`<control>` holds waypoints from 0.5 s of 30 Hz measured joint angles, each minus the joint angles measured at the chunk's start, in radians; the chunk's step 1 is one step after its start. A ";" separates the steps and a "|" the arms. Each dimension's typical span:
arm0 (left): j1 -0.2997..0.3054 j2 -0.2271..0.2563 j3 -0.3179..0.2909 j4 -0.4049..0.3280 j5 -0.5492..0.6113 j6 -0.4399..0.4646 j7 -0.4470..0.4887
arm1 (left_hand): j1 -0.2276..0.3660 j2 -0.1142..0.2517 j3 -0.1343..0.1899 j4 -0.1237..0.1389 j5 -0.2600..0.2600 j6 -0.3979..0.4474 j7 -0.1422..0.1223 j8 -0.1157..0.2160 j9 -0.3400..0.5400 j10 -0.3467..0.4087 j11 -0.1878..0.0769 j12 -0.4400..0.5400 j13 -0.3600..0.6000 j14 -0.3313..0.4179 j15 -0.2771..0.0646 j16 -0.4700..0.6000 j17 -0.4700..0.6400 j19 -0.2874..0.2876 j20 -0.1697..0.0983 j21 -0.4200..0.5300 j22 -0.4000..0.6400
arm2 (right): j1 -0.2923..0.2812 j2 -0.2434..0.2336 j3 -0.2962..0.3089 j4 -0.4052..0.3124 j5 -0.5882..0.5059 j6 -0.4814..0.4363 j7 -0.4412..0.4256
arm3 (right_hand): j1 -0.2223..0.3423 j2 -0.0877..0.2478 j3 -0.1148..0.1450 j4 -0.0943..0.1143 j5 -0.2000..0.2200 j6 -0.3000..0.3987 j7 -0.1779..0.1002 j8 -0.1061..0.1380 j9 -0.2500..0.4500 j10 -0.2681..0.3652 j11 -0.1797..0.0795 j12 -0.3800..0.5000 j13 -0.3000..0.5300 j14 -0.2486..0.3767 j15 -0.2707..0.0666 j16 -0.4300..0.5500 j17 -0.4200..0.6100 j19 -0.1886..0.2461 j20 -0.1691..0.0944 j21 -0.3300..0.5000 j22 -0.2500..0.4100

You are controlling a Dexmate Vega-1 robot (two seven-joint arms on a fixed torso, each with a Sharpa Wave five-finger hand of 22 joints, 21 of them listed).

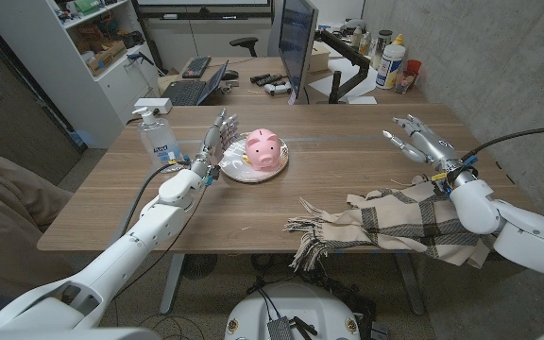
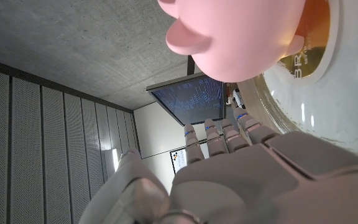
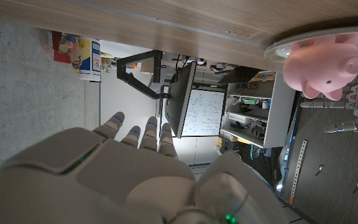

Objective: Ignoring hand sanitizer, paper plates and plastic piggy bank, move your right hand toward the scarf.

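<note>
From the head view, the scarf (image 1: 385,223) lies crumpled on the worktop (image 1: 338,156) near its front edge, on the robot's right. The right hand (image 1: 421,142) hovers just beyond it, fingers apart, holding nothing. The left hand (image 1: 212,144) stands beside the paper plates (image 1: 239,171) carrying the plastic piggy bank (image 1: 263,149), also holding nothing; the hand sanitizer (image 1: 158,137) is nearby.

In the left wrist view, the left hand (image 2: 241,168) has straight fingers next to the piggy bank (image 2: 241,34).

In the right wrist view, the right hand (image 3: 110,174) points across the worktop. A good approach would draw it back and lower it onto the plaid fabric, away from the plates.
</note>
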 measured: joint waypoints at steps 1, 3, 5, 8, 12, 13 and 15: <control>0.000 0.000 0.000 0.000 0.000 0.001 0.000 | 0.000 0.000 0.000 0.000 0.000 0.000 0.000 0.000 0.000 0.000 0.000 0.000 0.000 0.000 0.000 0.000 0.000 0.000 0.000 0.000 0.000 | -0.005 -0.004 0.004 -0.001 -0.002 0.001 0.000 | 0.000 0.000 -0.004 0.001 0.000 0.002 0.002 0.000 0.000 0.002 -0.002 0.000 0.000 0.004 -0.004 0.000 0.000 0.000 0.000 0.000 0.000; -0.001 0.001 0.000 0.000 0.000 0.002 -0.001 | 0.000 0.000 0.000 0.000 0.000 0.000 0.000 0.000 0.000 0.000 0.000 0.000 0.000 0.000 0.000 0.000 0.000 0.000 0.000 0.000 0.000 | -0.025 -0.017 0.019 -0.005 -0.009 0.007 0.000 | -0.004 -0.004 -0.005 0.003 0.000 0.005 -0.002 0.000 0.000 0.006 -0.006 0.000 0.000 0.009 -0.009 0.000 0.000 0.000 0.000 0.008 0.000; -0.002 0.001 -0.001 0.000 -0.001 0.003 -0.002 | 0.000 0.000 0.000 0.000 0.000 0.000 0.000 0.000 0.000 0.000 0.000 0.000 0.000 0.000 0.000 0.000 0.000 0.000 0.000 0.000 0.000 | -0.042 -0.026 0.033 -0.010 -0.013 0.009 0.000 | -0.004 -0.004 -0.005 0.003 0.000 0.005 -0.002 0.000 0.000 0.007 -0.007 0.000 0.000 0.009 -0.009 0.000 0.000 0.000 0.000 0.008 0.000; -0.004 0.001 -0.001 0.000 -0.001 0.003 -0.005 | 0.000 0.000 0.000 0.000 0.000 0.000 0.000 0.000 0.000 0.000 0.000 0.005 0.000 0.000 0.000 0.000 0.000 0.000 0.000 0.000 0.000 | -0.067 -0.035 0.053 -0.016 -0.020 0.013 -0.001 | -0.006 -0.006 -0.008 0.005 0.000 0.011 -0.008 0.007 0.000 0.013 -0.013 0.000 0.000 0.017 -0.008 0.003 0.000 0.001 0.000 0.008 0.000; -0.008 0.001 -0.001 0.000 -0.001 0.005 -0.008 | 0.000 0.000 0.000 0.000 0.000 0.000 0.000 0.000 0.000 0.000 0.000 0.005 0.000 0.000 0.000 0.000 0.000 0.000 0.000 0.000 0.000 | -0.105 -0.045 0.085 -0.021 -0.031 0.025 -0.005 | -0.025 -0.025 -0.030 0.019 0.000 0.027 -0.013 0.008 0.000 0.020 -0.020 0.006 0.000 0.038 -0.005 0.008 0.002 0.018 -0.004 0.008 0.000; -0.009 0.001 -0.001 0.000 -0.001 0.005 -0.008 | 0.000 0.000 0.000 0.000 0.000 -0.004 0.004 0.000 0.000 0.000 0.000 0.005 0.000 0.000 0.000 0.000 0.000 0.000 0.000 0.000 0.000 | -0.110 -0.045 0.090 -0.021 -0.032 0.027 -0.005 | -0.027 -0.027 -0.032 0.022 0.000 0.034 -0.013 0.008 0.000 0.022 -0.021 0.007 0.000 0.041 -0.008 0.008 0.002 0.024 -0.005 0.008 0.000; -0.011 0.001 0.000 0.000 0.000 0.005 -0.009 | 0.000 0.000 0.000 0.000 0.000 -0.005 0.005 0.000 0.000 0.000 0.000 0.005 0.000 0.000 0.000 0.000 0.000 0.000 0.000 0.000 0.000 | -0.128 -0.045 0.104 -0.022 -0.040 0.033 -0.007 | -0.030 -0.030 -0.033 0.022 0.000 0.034 -0.013 0.008 0.000 0.022 -0.021 0.007 0.000 0.043 -0.010 0.015 0.002 0.024 -0.005 0.016 0.000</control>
